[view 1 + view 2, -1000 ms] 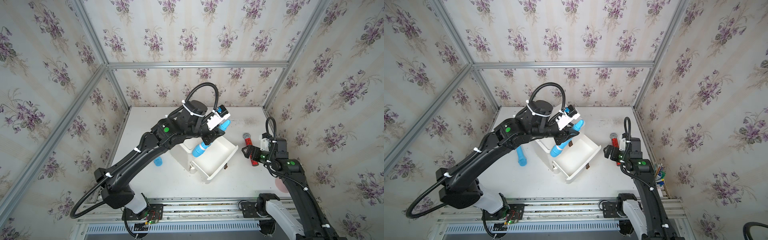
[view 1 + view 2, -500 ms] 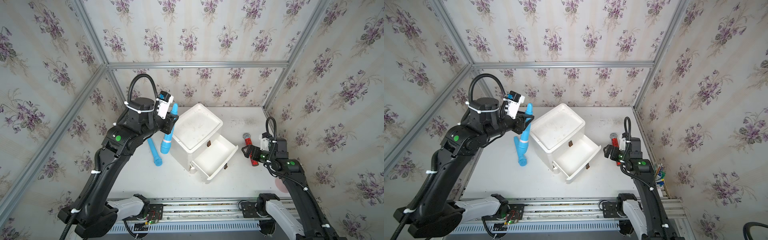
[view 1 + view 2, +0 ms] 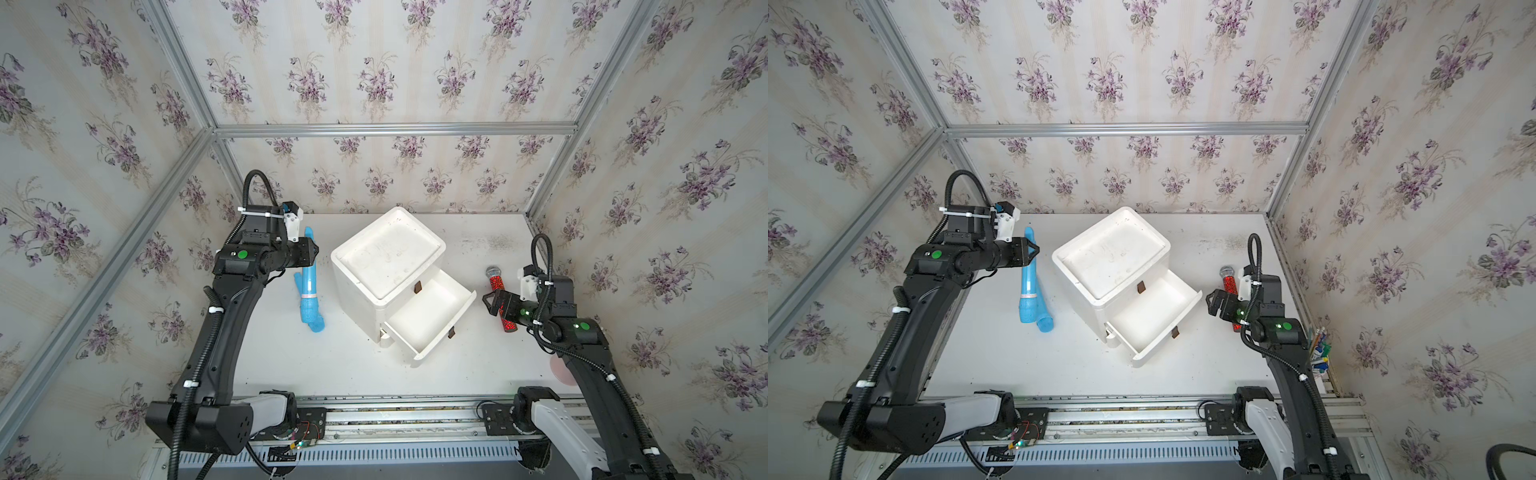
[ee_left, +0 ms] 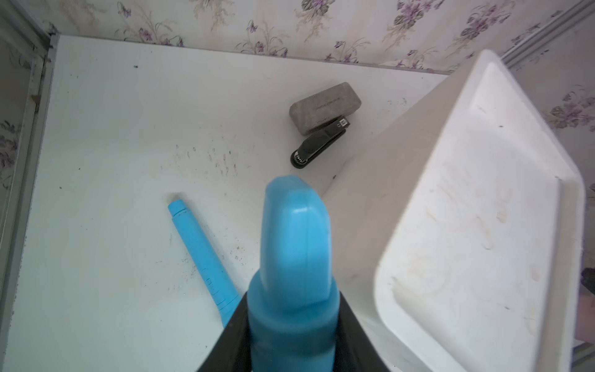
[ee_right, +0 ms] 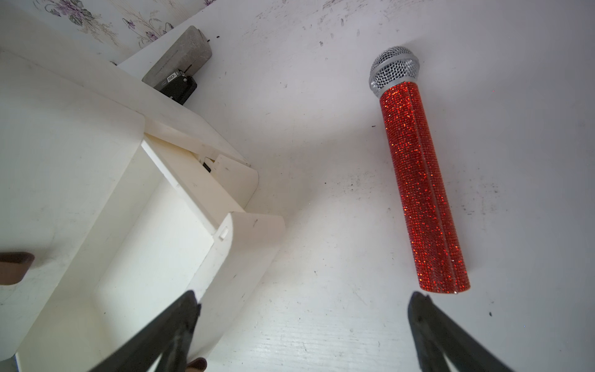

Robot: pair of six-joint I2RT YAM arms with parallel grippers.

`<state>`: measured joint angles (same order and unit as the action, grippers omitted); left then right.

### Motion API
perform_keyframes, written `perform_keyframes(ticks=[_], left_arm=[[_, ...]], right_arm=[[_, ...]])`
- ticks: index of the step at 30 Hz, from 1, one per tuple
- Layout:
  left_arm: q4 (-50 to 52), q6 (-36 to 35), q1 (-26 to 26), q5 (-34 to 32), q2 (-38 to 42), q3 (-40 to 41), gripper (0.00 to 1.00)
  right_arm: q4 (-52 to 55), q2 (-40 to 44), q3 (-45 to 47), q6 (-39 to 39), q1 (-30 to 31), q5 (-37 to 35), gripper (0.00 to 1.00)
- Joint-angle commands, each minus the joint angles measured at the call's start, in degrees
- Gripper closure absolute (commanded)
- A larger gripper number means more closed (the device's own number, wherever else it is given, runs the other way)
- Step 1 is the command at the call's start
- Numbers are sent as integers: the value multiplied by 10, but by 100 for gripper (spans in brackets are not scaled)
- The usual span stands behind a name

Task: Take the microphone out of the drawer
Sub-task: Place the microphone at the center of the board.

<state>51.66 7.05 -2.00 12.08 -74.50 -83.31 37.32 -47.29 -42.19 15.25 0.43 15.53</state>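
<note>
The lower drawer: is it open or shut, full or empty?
Open and empty: the lower drawer stands pulled out of the cabinet, its floor bare.

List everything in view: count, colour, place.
drawer unit: 1, white, table centre
lower drawer: 1, white, pulled open, empty
blue microphone: 1, blue, held left of the unit
blue stick: 1, blue, lying on the table beside it
red microphone: 1, red glitter, silver head, lying right of the unit
case: 1, grey, behind the unit
stapler: 1, black, against the case
pens: several, mixed, beyond the table's right edge
table: 1, white
left end effector: black, shut on the blue microphone
right end effector: black, open, beside the red microphone
</note>
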Motion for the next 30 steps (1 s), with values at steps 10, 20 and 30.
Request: perform_keyframes(ticks=[10, 20, 30], left_arm=[[-64, 22, 103, -13, -105, 61, 85], [-109, 59, 149, -27, -213, 95, 86], [-125, 70, 159, -54, -255, 116, 86]], right_arm=[[-10, 4, 1, 1, 5, 8, 0], [-13, 17, 3, 0, 14, 11, 0], [-10, 14, 1, 0, 23, 13, 0]])
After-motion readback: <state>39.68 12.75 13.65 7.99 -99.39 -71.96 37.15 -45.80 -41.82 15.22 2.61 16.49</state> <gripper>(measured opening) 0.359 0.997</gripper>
